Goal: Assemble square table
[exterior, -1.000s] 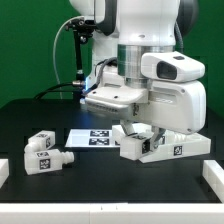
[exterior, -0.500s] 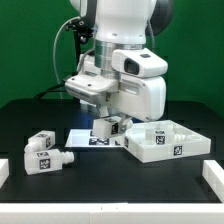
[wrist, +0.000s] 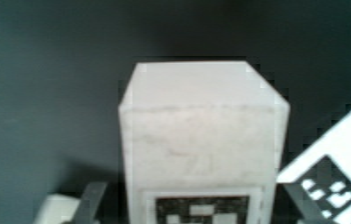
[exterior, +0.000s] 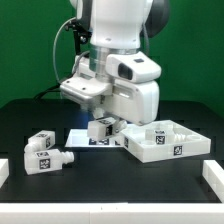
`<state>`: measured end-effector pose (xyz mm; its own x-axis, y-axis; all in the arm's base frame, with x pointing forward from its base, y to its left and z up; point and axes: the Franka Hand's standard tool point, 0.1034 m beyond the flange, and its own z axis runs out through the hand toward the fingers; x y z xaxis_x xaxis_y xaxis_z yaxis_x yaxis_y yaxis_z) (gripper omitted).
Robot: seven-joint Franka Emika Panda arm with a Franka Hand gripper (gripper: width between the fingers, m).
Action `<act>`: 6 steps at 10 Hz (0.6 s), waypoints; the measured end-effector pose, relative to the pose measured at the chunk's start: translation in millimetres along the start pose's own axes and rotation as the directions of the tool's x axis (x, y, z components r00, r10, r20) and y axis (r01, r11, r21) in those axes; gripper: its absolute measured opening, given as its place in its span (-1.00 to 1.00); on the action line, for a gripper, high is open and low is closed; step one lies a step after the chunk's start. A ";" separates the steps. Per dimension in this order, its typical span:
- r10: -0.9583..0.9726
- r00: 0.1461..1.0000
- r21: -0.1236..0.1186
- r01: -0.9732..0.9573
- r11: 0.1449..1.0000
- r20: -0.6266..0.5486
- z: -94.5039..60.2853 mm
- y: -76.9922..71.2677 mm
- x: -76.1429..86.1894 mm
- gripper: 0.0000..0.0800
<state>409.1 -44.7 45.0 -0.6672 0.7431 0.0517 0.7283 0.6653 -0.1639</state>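
- At 8 o'clock in the exterior view: two loose legs, untouched.
- Centre: the gripper is clamped on one leg above the marker board; judged step, carrying a leg away from the slab.
- At 3 o'clock of the held leg: the white slab; next, set the leg down.
- Only the wrist view shows the leg's tag close up; only the exterior view shows the loose legs.

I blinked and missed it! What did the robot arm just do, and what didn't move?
The arm swung from over the square slab toward the exterior view's left, carrying a white leg that is now by the marker board. Nothing was let go. The slab and the two loose legs on the left stayed put.
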 end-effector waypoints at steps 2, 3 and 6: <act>0.018 0.998 0.023 -0.017 1.000 -0.054 29.4 -36.5 1.3 -0.30; 0.050 0.997 0.029 -0.048 0.998 -0.063 33.9 -37.5 3.9 -0.30; 0.051 0.997 0.030 -0.049 0.998 -0.065 34.8 -37.7 3.8 -0.30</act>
<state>373.7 -69.4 17.1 -0.6174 0.7793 0.1071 0.7553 0.6253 -0.1961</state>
